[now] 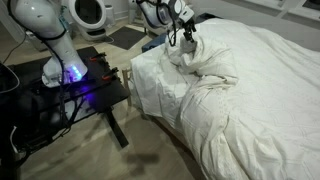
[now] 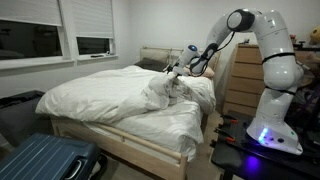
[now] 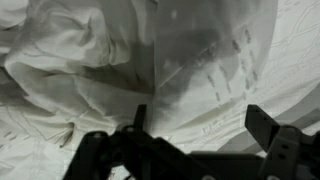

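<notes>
1. We see the gripper (image 1: 183,38) (image 2: 172,72) hanging over the head end of a bed in both exterior views. Its jaws are spread wide and hold nothing.
2. In the wrist view the gripper (image 3: 198,118) shows two dark fingers (image 3: 260,122) standing well apart, with only cloth between and ahead of them.
3. Just below the fingertips lies a bunched fold (image 1: 186,58) (image 2: 166,90) (image 3: 80,60) of white bedding. We cannot tell whether the tips touch it or hover just above it.
4. This fold is part of a white duvet (image 1: 235,95) (image 2: 100,95), which spreads away from the gripper over the mattress in crumpled heaps.
5. Straight ahead of the jaws, beside the fold, we see a smooth patch (image 3: 210,50) of greyer cloth.
6. Below the gripper, under the bedding, runs the wooden bed frame (image 2: 135,140).
7. Behind the arm stands a dresser (image 2: 238,85).
8. Well apart from the gripper, at the foot end, lies a blue suitcase (image 2: 45,160).
9. The robot base (image 1: 70,72) (image 2: 268,135) glows blue beside the bed, well behind the gripper.
</notes>
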{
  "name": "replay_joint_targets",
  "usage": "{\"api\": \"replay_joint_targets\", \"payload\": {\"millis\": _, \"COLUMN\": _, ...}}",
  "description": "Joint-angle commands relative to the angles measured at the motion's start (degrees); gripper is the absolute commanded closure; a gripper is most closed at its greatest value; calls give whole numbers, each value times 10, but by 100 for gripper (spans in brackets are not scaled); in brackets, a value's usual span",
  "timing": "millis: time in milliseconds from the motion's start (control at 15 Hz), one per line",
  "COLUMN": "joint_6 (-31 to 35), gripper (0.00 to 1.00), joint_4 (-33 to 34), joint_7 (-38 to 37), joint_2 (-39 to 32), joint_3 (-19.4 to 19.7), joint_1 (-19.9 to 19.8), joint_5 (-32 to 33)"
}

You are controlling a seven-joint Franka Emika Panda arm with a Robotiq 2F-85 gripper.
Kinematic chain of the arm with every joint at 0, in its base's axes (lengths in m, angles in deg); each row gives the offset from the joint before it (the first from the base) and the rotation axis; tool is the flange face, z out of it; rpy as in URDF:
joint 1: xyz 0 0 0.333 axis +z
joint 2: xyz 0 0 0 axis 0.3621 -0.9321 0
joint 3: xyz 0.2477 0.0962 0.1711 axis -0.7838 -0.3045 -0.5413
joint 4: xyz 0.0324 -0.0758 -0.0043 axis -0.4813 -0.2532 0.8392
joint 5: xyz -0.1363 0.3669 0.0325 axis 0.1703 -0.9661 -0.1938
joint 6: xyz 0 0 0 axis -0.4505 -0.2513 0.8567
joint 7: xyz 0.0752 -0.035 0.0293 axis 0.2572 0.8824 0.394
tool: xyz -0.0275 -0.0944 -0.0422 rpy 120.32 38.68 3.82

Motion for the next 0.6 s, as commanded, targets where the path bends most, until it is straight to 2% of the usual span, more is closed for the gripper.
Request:
{"api": "replay_joint_targets", "payload": {"millis": 0, "joint_6": 11, "gripper": 0, "joint_4": 64, "joint_7": -53, "joint_2": -65, "joint_3": 68, "joint_1": 67, "joint_5": -4}}
{"api": "replay_joint_targets", "payload": {"millis": 133, "joint_6": 15, "gripper": 0, "joint_4": 79, "joint_7": -69, "joint_2": -86, "joint_3": 94, "joint_1": 92, "joint_5": -10}}
{"api": "replay_joint_targets", "payload": {"millis": 200, "joint_6": 20, "gripper": 5, "joint_4": 84, "joint_7": -76, "joint_2": -94, "joint_3": 108, "joint_1": 104, "joint_5": -11}}
{"api": "replay_joint_targets", "payload": {"millis": 267, "joint_6": 22, "gripper": 26, "joint_4": 85, "joint_7": -74, "joint_2": -97, "joint_3": 114, "joint_1": 109, "joint_5": -11}}
{"api": "replay_joint_targets", "payload": {"millis": 400, "joint_6": 31, "gripper": 31, "joint_4": 83, "joint_7": -77, "joint_2": -96, "joint_3": 138, "joint_1": 129, "joint_5": -8}}
{"api": "replay_joint_targets", "payload": {"millis": 533, "joint_6": 45, "gripper": 47, "joint_4": 73, "joint_7": -77, "joint_2": -90, "joint_3": 161, "joint_1": 148, "joint_5": -9}}
